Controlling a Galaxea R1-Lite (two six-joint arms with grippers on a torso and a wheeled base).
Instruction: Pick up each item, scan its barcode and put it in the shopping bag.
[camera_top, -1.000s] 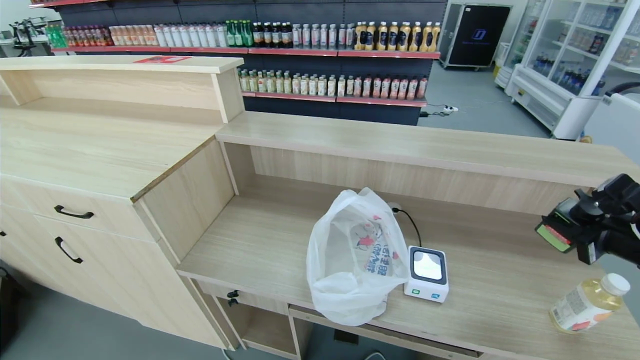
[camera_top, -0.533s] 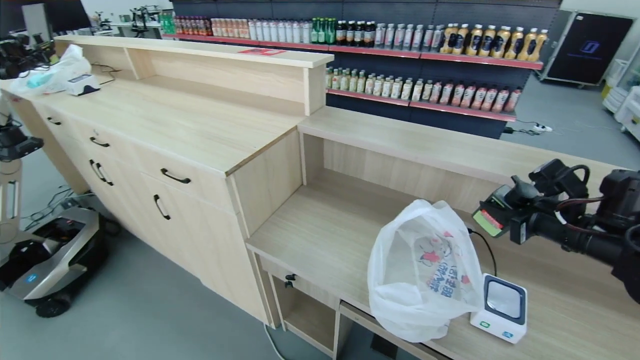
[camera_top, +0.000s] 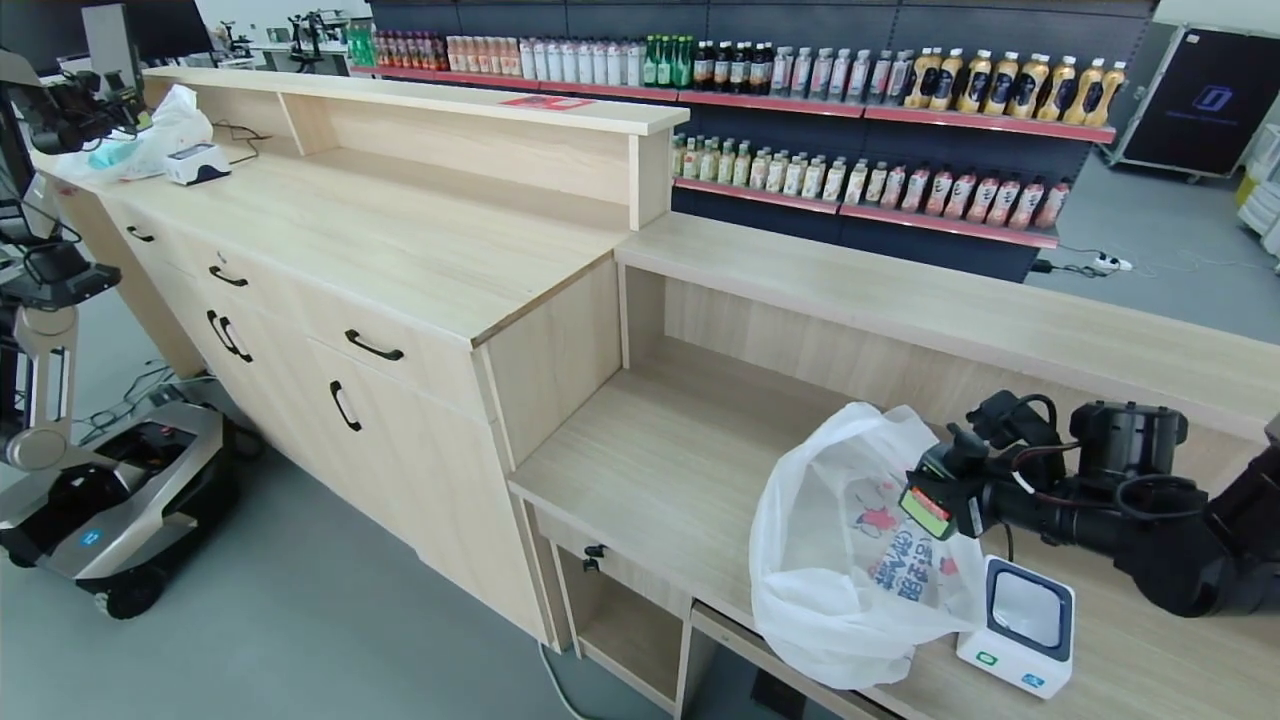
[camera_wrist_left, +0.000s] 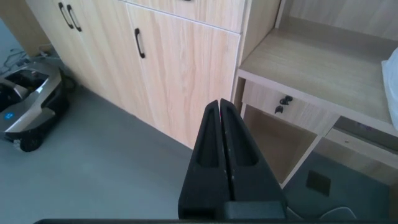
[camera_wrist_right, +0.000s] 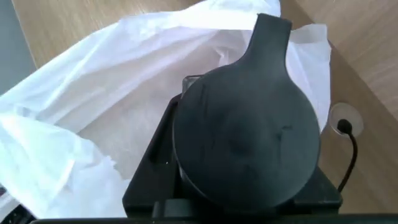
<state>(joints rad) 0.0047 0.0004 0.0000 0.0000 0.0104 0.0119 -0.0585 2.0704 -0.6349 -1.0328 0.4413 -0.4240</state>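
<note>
Moving in over the bag (camera_top: 840, 600) since a moment ago, pinching the box (camera_top: 925, 510) in the right gripper (camera_top: 945, 500), just above the opening. Probably nearing the drop. Keeping left gripper (camera_wrist_left: 221, 134) fingers pressed together, high beside the counter (camera_top: 640, 470).

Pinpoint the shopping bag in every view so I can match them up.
Head view: shopping bag low right on the lower counter, beside the scanner.
Left wrist view: a white sliver at the picture's edge, on that counter.
Right wrist view: spread open under the right tool gripping a pack.
Shared landmark: the lower counter's wood top.
</note>
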